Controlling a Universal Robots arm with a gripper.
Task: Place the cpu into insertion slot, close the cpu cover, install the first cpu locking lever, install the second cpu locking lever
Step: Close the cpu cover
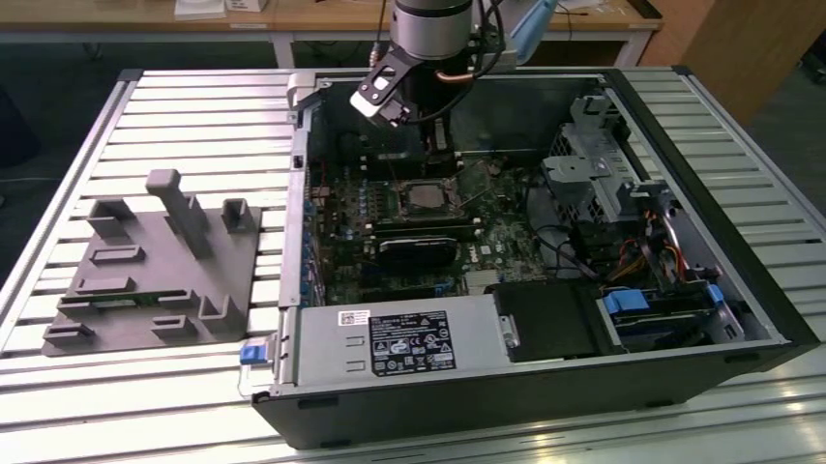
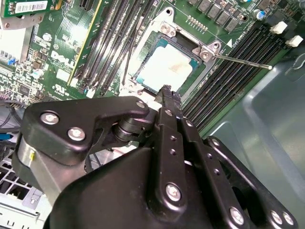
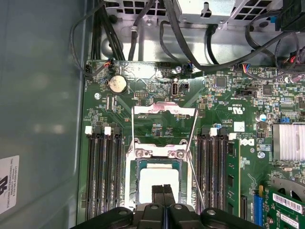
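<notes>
Single arm (image 1: 436, 24) reaching steeply downward, wrist roughly vertical. In the first wrist view the tool (image 3: 163, 191) points straight down. Its two black fingers (image 2: 167, 102) lie pressed together along their length, tips meeting.

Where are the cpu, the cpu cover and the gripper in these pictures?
cpu (image 3: 159, 175), first wrist view, pale face centre.
cpu cover (image 3: 164, 109), first wrist view, frame's end bar.
gripper (image 3: 163, 189), first wrist view, between its fingertips.

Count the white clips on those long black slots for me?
4. In the first wrist view, two white clips sit on the slots nearest the case wall, two across the cpu from them. The gripper may hide others.
</notes>
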